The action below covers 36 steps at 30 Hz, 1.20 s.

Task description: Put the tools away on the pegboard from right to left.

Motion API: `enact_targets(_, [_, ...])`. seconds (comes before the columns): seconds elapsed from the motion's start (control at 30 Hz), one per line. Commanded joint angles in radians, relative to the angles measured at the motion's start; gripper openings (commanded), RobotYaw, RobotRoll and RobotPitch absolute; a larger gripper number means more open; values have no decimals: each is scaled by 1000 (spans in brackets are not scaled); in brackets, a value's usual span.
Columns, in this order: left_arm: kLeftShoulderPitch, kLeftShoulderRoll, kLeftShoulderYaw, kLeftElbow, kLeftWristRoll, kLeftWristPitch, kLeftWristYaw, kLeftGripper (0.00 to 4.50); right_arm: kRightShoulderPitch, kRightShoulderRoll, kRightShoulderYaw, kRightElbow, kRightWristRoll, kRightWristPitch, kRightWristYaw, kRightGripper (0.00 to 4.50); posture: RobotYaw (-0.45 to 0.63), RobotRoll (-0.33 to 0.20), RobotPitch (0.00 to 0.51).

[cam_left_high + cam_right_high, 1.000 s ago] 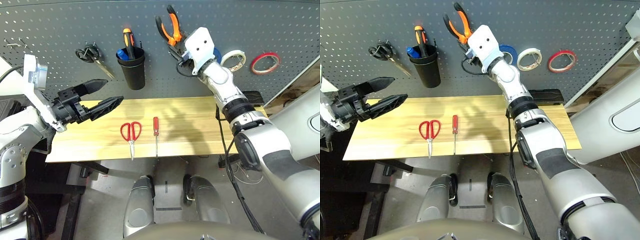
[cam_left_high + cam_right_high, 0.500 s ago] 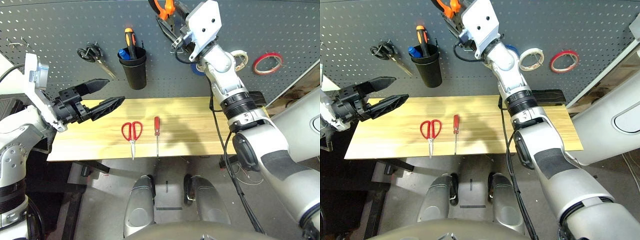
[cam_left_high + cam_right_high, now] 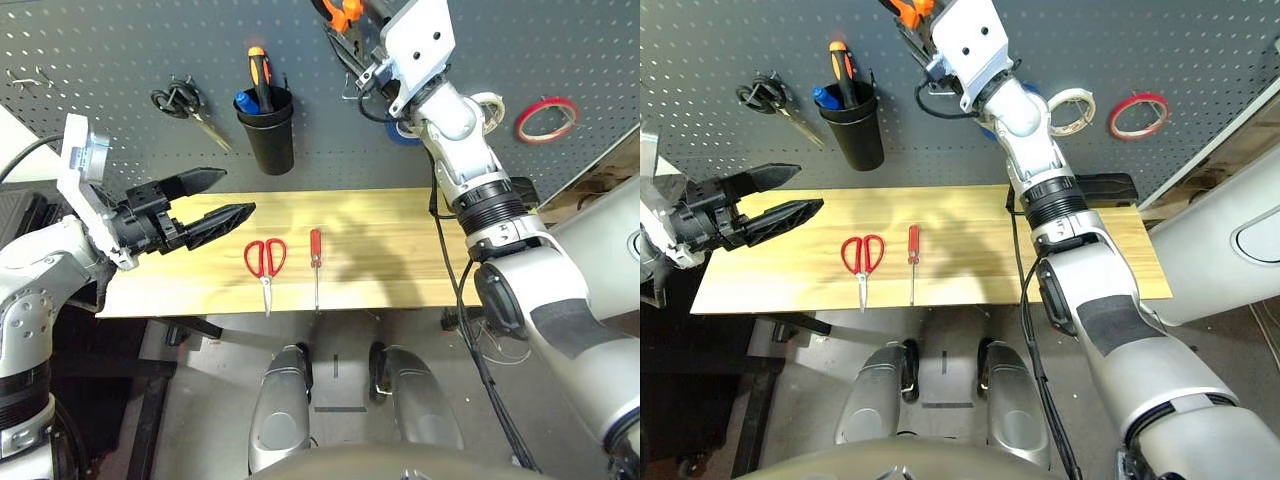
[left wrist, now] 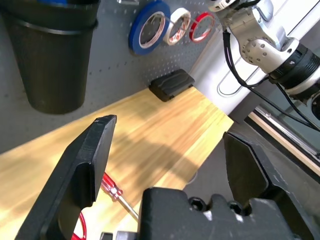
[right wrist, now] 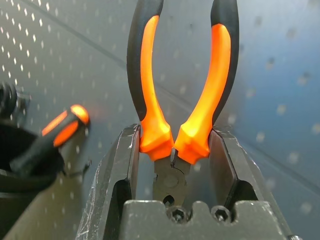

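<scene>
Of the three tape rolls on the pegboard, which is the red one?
The red tape roll hangs farthest right, beyond the white and blue rolls.

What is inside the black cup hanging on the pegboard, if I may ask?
The black cup holds an orange-and-black handle and a blue item. Their lower parts are hidden by its walls.

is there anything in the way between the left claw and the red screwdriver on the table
Nothing visible blocks the left claw from the screwdriver. The red-handled scissors lie left of it, just off the direct line.
</scene>
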Motion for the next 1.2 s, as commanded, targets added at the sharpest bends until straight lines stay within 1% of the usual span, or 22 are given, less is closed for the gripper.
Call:
enact_targets(0.03, [18,16,17,-40,-30,25,4,4500,-24,-3,-4,51,-11,-43,-16,2096,130,0,252])
enact_targets(0.23, [30,19,25,-57,-50,40,18,4500,-37,16,-1,178,-17,-82,-30,2096,143,0,258])
enact_targets(0.37, [21,10,11,-66,-57,43,37,4500,-29,39,-12,245,-4,-70,-35,2096,150,0,253])
enact_targets(0.43, [18,3,4,-68,-57,39,45,4500,-13,40,-10,239,-3,-74,-30,2823,149,0,248])
enact_targets(0.47, [17,0,1,-70,-57,38,48,4500,-3,39,-10,226,1,-76,-24,3050,149,0,248])
enact_targets(0.5, [16,-4,-4,-69,-55,35,50,4500,9,35,-10,206,4,-80,-21,3382,143,0,240])
enact_targets(0.53, [16,-9,-8,-69,-53,32,52,4500,23,31,-14,170,17,-72,-6,3696,143,0,240])
enact_targets(0.57, [14,-16,-14,-68,-50,28,54,4500,37,26,-20,129,35,-59,13,4117,135,0,232])
enact_targets(0.6, [12,-24,-23,-67,-43,22,55,4500,53,20,-27,69,71,-12,55,4443,126,0,228])
enact_targets(0.67, [9,-34,-42,-62,-24,8,51,4500,85,8,-42,-75,146,90,122,4443,119,0,223])
enact_targets(0.7, [6,-35,-55,-55,-12,6,50,4500,93,-3,-50,-143,177,145,142,4443,98,0,213])
enact_targets(0.8, [-18,-40,-94,-18,31,-20,42,4500,103,-62,-81,-342,266,324,198,4443,67,0,196])
enact_targets(0.87, [-41,-53,-123,11,62,-45,38,4500,115,-120,-89,-454,341,458,275,4443,49,0,184])
enact_targets(0.97, [-72,-83,-183,50,148,-113,45,4500,147,-227,-79,-584,424,643,401,4443,21,0,165])
enact_targets(1.03, [-85,-119,-225,64,226,-158,94,4500,188,-304,-68,-652,458,745,472,4443,8,0,156])
enact_targets(1.1, [-96,-150,-271,84,310,-188,153,4500,236,-365,-52,-696,463,804,527,4443,-5,0,140])
enact_targets(1.2, [-104,-196,-332,107,373,-202,181,4500,336,-446,-18,-782,482,897,622,4443,-25,0,113])
